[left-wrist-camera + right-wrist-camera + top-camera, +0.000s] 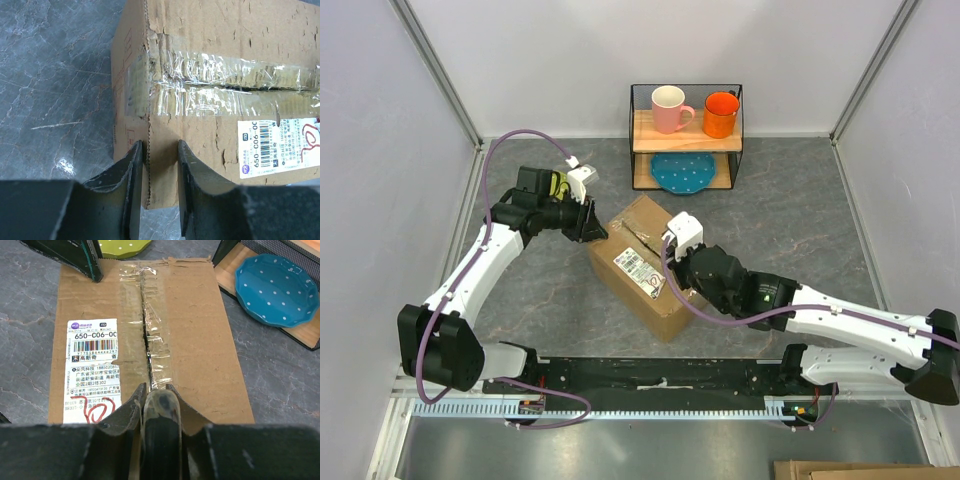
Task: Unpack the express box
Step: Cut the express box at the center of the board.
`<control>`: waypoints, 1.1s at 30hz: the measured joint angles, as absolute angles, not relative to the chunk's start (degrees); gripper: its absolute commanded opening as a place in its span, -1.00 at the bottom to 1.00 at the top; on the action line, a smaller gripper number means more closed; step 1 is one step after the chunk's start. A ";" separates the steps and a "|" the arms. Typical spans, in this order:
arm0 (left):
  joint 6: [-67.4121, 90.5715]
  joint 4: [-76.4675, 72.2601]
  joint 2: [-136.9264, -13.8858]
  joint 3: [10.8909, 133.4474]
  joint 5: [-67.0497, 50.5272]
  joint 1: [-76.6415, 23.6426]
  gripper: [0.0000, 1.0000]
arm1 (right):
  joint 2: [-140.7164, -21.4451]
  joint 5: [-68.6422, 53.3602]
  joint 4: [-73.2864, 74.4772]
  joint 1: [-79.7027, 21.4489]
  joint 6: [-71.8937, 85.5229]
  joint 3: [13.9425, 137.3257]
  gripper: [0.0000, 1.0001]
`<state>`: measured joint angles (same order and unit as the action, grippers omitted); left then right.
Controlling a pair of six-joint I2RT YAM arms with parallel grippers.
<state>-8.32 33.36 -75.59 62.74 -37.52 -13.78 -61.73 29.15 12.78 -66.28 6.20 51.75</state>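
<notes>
The express box [645,262] is a brown carton lying at an angle in the middle, with a white label [640,270] and a clear taped seam [148,340]. My left gripper [588,222] is at its far left corner. In the left wrist view the jaws [160,147] pinch the box's [215,45] top edge, one finger by the side wall, one over the top. My right gripper [678,240] is over the middle of the box [200,340]. It [155,390] is shut on a black tool with a clear rounded tip [160,425], which touches the seam.
A black wire shelf [740,135] stands behind the box, with a pink mug [668,108] and an orange mug [721,113] on top and a blue dotted plate [682,172] below. A green dotted dish edge [125,246] shows beyond the box. Flat cardboard [850,470] lies at the bottom right.
</notes>
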 measured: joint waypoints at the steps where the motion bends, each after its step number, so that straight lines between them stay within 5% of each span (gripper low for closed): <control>1: -8.32 33.39 -75.59 62.74 -37.47 -13.85 -0.56 | -61.54 29.30 12.99 -66.39 6.46 51.75 -1.00; 33: -8.32 34.35 -75.70 63.53 -36.10 -14.74 -0.60 | -55.77 34.33 17.15 -70.17 14.94 48.77 -1.00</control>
